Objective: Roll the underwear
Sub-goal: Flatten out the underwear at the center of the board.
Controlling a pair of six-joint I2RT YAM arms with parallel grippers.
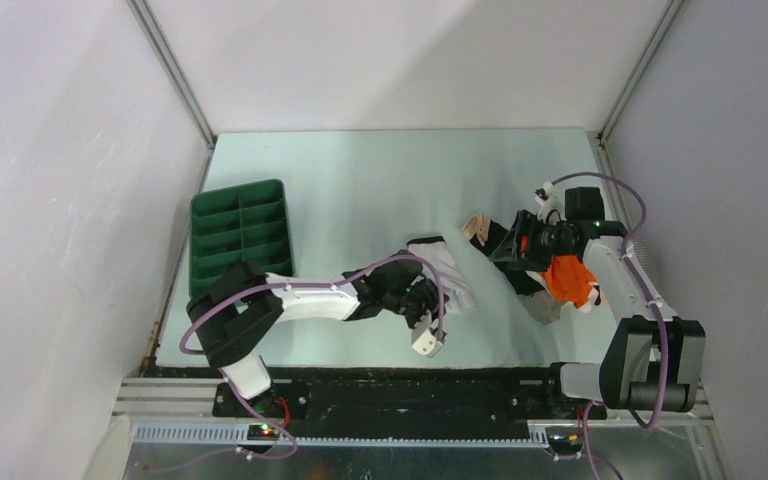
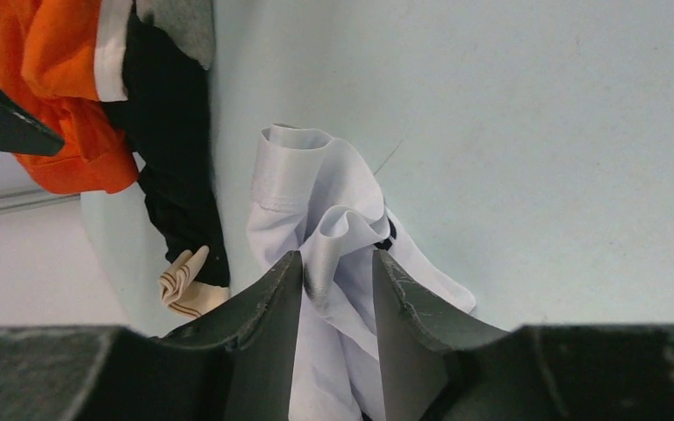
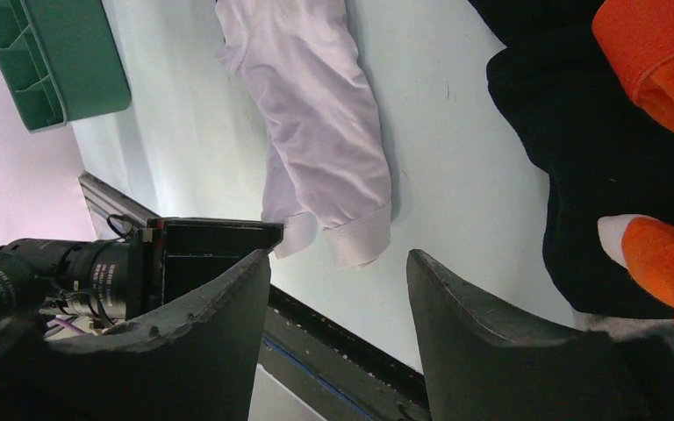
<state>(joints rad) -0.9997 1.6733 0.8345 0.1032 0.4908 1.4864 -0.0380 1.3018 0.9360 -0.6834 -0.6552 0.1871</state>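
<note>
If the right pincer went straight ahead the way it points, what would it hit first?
Probably the white underwear, its hem framed between the right pincer's open fingers; depth is unclear, so bare table might come first.

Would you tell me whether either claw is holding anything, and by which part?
The left claw is still closing around a bunched fold of the white underwear and holds nothing yet; the right claw is open and holds nothing.
</note>
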